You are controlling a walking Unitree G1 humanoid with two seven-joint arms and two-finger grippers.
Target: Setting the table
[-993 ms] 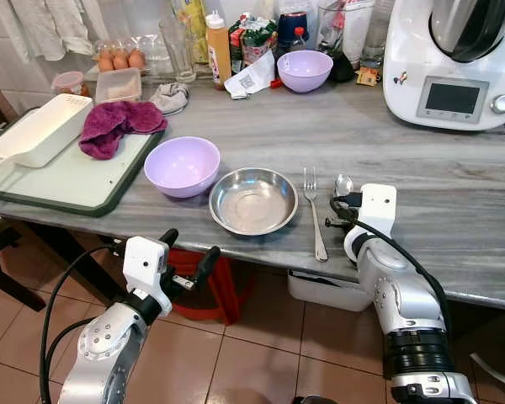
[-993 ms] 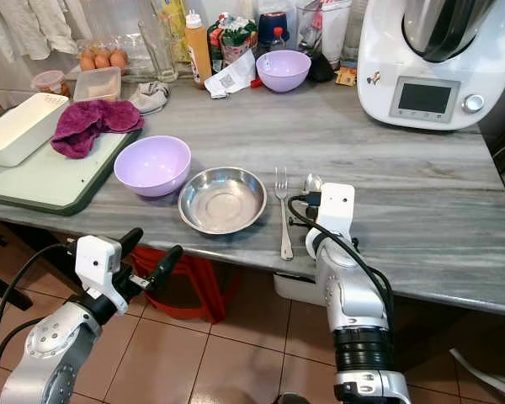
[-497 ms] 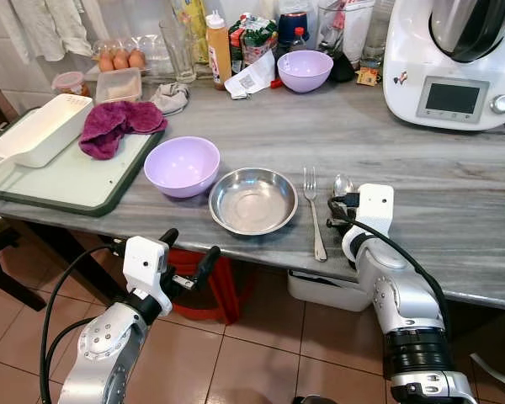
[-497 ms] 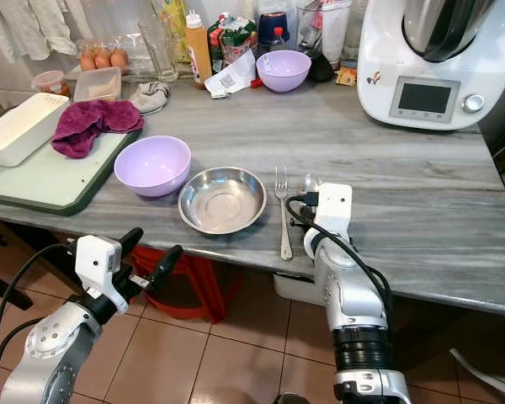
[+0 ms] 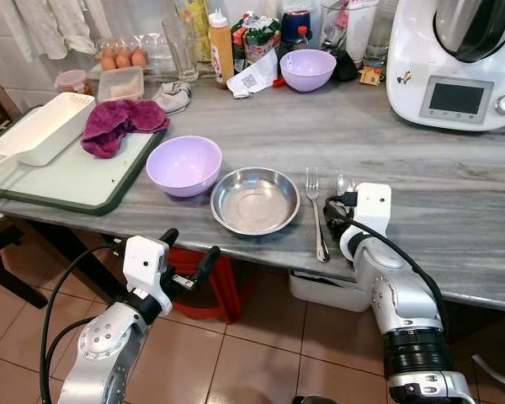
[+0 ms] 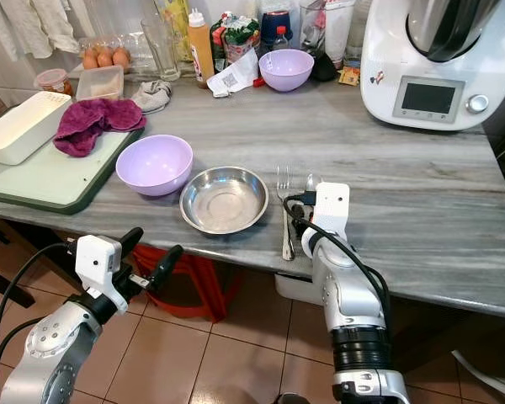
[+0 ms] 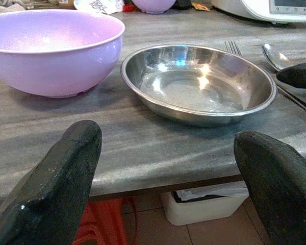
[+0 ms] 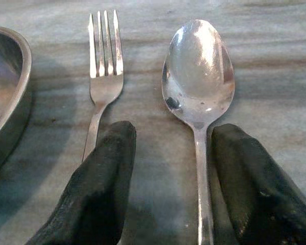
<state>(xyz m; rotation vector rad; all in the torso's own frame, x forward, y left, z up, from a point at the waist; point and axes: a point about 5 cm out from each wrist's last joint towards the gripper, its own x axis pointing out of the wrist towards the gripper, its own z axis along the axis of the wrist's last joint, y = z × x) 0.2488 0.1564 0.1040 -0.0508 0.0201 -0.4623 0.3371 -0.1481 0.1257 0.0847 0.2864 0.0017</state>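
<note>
A steel bowl (image 5: 254, 200) sits near the front edge of the grey marble table (image 5: 454, 202), with a lilac bowl (image 5: 183, 166) to its left. Right of the steel bowl lie a fork (image 5: 316, 210) and a spoon (image 5: 344, 185), side by side. My right gripper (image 5: 335, 215) rests low on the table and is open. In the right wrist view its fingers (image 8: 99, 189) straddle the handle of the spoon (image 8: 199, 71), with the fork (image 8: 104, 71) just outside. My left gripper (image 5: 189, 257) hangs open in front of the table edge, facing the steel bowl (image 7: 199, 81).
A green tray (image 5: 67, 181) at the left holds a white container (image 5: 42, 126) and a magenta cloth (image 5: 122, 122). At the back stand a second lilac bowl (image 5: 307, 69), bottles, glasses and eggs, and a white kitchen machine (image 5: 459, 59). A red stool (image 5: 210, 282) stands under the table.
My right gripper has edged a little to the left along the spoon's handle. The left arm has stayed still; the camera shifted slightly.
</note>
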